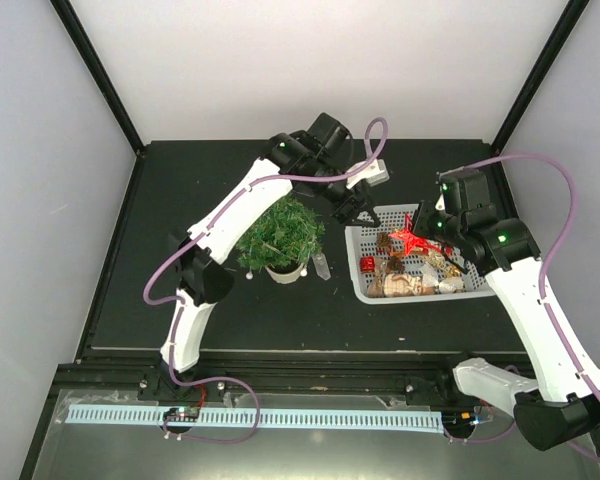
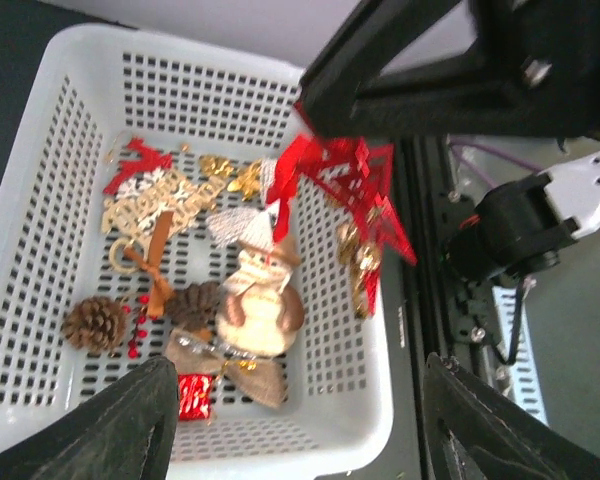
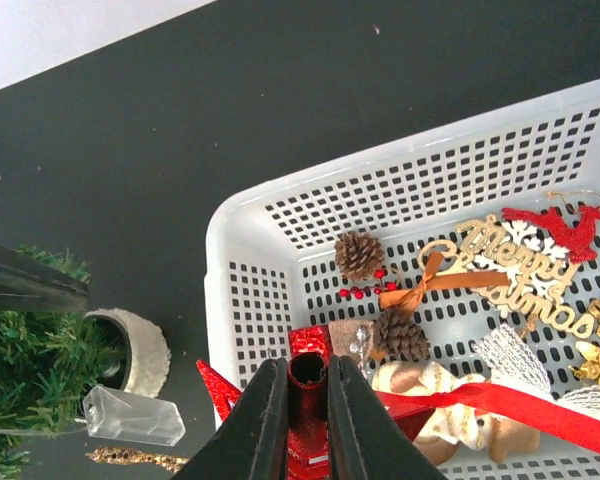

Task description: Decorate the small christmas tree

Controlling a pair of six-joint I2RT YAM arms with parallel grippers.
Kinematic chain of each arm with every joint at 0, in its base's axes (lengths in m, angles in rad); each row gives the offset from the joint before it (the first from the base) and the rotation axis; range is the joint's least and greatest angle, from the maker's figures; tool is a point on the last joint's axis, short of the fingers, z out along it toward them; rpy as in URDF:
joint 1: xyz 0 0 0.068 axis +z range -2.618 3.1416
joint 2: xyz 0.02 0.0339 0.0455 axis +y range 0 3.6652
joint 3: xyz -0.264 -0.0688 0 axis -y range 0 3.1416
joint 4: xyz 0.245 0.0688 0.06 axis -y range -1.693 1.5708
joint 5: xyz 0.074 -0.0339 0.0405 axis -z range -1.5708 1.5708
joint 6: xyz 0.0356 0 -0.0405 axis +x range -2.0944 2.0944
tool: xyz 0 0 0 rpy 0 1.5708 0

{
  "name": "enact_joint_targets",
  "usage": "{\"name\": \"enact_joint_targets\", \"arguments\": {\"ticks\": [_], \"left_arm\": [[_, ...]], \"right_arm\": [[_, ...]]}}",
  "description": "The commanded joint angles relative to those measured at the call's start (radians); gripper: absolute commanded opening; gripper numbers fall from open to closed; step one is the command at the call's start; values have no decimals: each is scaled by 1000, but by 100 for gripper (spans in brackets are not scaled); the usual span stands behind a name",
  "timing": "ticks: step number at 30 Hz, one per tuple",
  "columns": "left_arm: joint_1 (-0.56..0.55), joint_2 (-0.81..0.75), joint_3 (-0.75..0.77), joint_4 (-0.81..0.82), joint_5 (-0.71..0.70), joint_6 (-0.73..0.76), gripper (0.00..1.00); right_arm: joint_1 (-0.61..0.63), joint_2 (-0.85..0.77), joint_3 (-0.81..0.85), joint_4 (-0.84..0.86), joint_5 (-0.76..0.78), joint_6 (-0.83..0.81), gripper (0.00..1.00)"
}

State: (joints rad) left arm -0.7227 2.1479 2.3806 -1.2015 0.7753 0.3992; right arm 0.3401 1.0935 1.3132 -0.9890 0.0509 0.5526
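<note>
Both over basket [image 3: 242,262]: right end effector [image 3: 305,378] clamped on red star [image 2: 342,182]; left end effector [image 2: 297,370] spread wide.

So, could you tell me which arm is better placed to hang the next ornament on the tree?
Right: its gripper grips the red star above the basket, beside the tree. The left gripper is open and empty.

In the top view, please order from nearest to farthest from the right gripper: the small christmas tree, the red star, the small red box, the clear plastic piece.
1. red star, held by the right gripper.
2. small red box, at the basket's left end.
3. clear plastic piece, on the table past the basket.
4. small christmas tree, farthest left.
</note>
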Motion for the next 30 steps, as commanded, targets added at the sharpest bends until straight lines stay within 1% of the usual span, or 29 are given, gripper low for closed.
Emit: {"name": "enact_joint_targets", "arguments": {"ticks": [1,6,12,19,23,26,28,30], "left_arm": [[-23,28,80,33,118,-36,66],[-56,51,98,10,162,-13,60],[-78,81,104,-6,179,-2,58],[-80,103,106,-5,158,-1,58],[-80,114,112,-4,141,0,59],[-80,124,121,0,143,-4,53],[-80,130,125,1,148,-5,46],[-80,136,131,1,148,-5,43]], "right_arm": [[-8,-20,-32,-21,-20,19,12],[-13,-19,-40,-22,-25,18,12],[-16,-13,-34,-17,-34,22,12],[-18,-17,-35,-17,-47,23,12],[-18,-19,-34,-22,-50,23,12],[-18,-18,-32,-22,-55,23,12],[-19,-16,-28,-25,-57,25,12],[-17,-14,-24,-28,-59,24,12]]}}
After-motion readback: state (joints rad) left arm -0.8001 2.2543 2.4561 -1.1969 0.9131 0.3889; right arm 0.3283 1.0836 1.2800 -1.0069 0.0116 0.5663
